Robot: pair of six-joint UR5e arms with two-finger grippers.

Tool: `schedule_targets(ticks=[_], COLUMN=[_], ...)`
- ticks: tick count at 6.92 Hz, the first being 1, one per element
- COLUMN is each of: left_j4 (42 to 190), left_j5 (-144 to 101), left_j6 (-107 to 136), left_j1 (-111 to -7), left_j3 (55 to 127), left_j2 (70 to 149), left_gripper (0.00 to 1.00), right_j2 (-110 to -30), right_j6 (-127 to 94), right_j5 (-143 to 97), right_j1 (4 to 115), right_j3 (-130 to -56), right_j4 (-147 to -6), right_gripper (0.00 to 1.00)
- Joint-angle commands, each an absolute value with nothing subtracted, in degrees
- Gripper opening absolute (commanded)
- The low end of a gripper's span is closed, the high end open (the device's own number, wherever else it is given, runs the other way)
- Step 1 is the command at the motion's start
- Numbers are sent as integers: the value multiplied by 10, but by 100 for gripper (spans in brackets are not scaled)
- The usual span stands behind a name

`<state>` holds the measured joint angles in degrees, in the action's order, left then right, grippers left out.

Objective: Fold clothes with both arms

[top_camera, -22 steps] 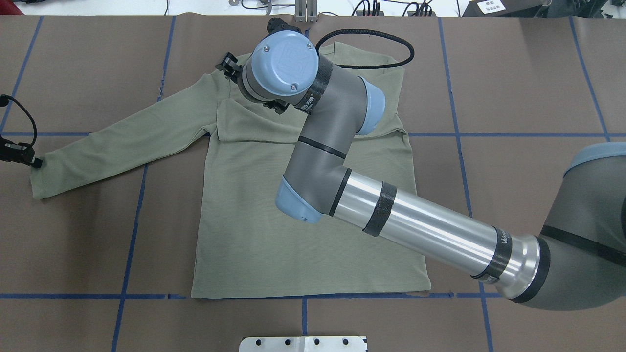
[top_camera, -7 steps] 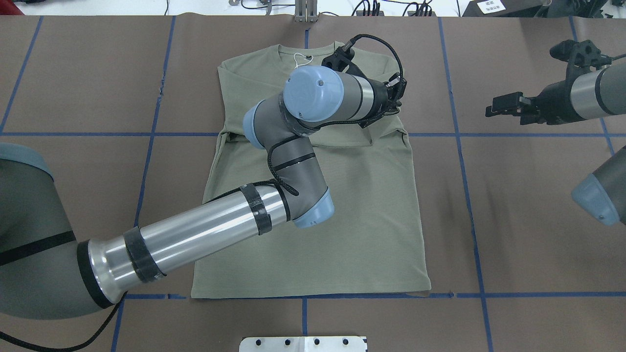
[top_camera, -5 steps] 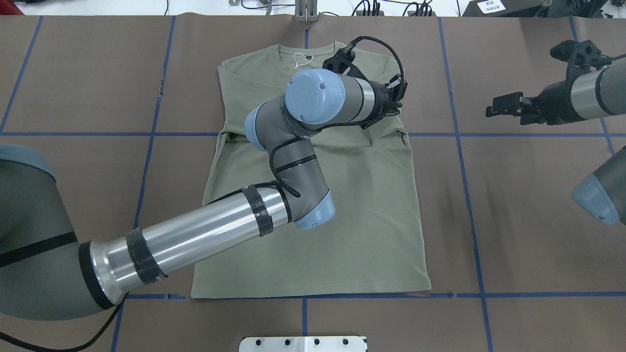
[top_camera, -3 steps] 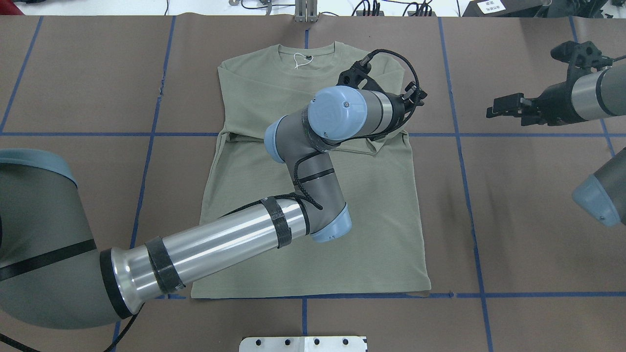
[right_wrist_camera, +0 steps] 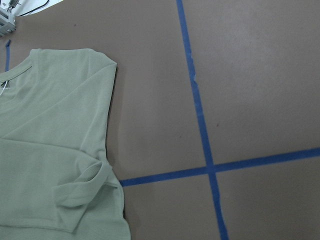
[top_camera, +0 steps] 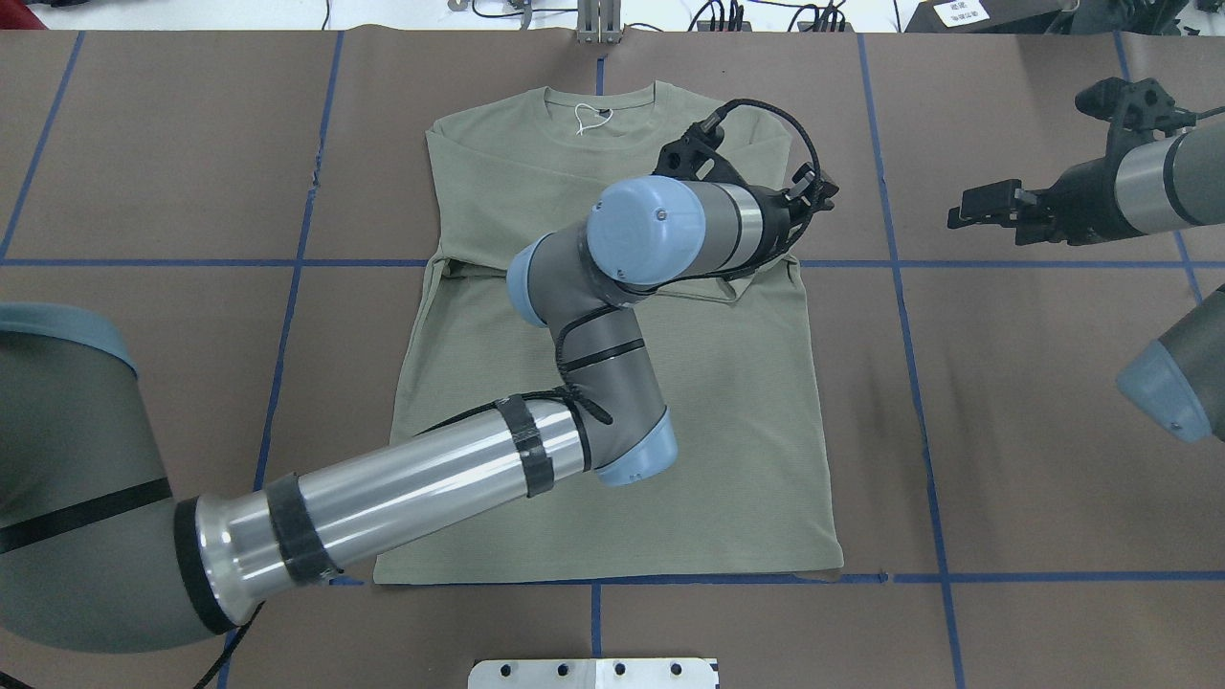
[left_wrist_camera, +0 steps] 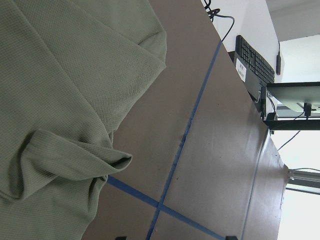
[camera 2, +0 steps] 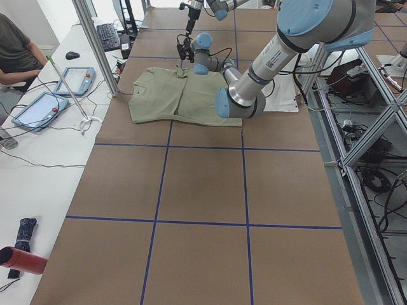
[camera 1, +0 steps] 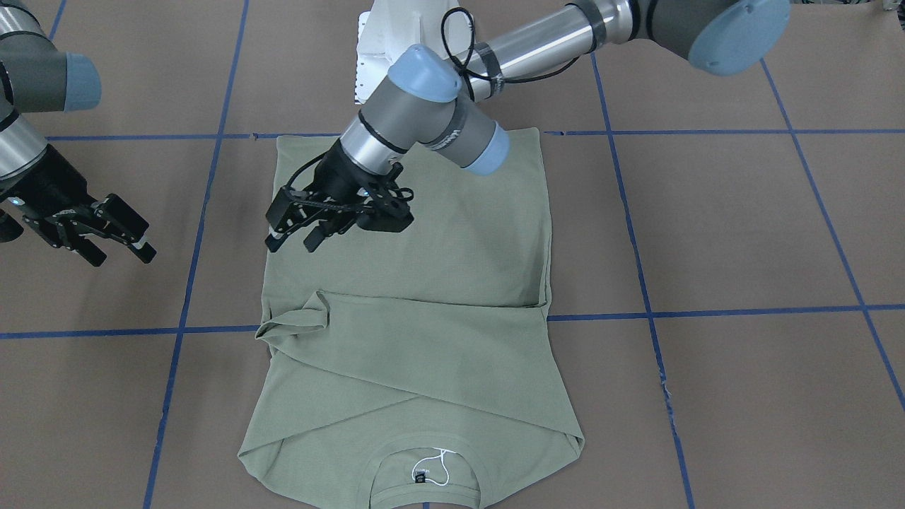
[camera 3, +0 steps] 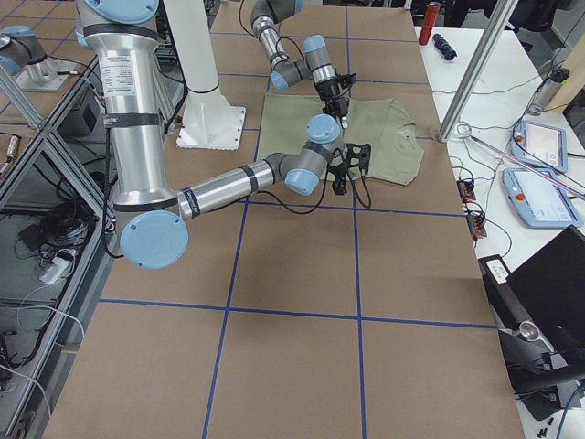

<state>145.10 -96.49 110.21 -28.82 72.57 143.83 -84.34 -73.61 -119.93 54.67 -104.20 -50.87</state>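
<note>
Our pale green knit shirt (camera 1: 438, 268) lies flat on the brown surface (camera 1: 742, 233), sleeves folded in. It looks soft and floppy. Our black left pincer (camera 1: 290, 245) and black right pincer (camera 1: 121, 257) gape wide, empty. We think pinching the hem corners works best

The left claw (camera 1: 291, 242) hangs over the shirt (camera 1: 438, 261), jaws apart, seemingly clear of the cloth; a sleeve cuff (camera 1: 293, 322) lies near it. Well apart, the right claw (camera 1: 120, 254) gapes above the surface (camera 1: 707, 226).

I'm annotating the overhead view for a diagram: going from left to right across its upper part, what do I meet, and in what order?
neck label → left gripper → right gripper
</note>
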Motion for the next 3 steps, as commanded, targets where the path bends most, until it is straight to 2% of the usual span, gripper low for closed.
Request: schedule_targets(ticks=[1, 3], left_j4=[1354, 1253], left_j5=[-1009, -1031], left_j6=[1048, 979], left_j1=[-301, -310], left_j3=[921, 1069], left_j2=[1316, 1216], left_gripper=[70, 70], right_j2=[-852, -854], right_j6=[-864, -984], right_j5=[-1180, -1039], right_j1=[480, 351], right_j3=[-1079, -1122], right_j4=[-509, -518], right_gripper=[100, 99])
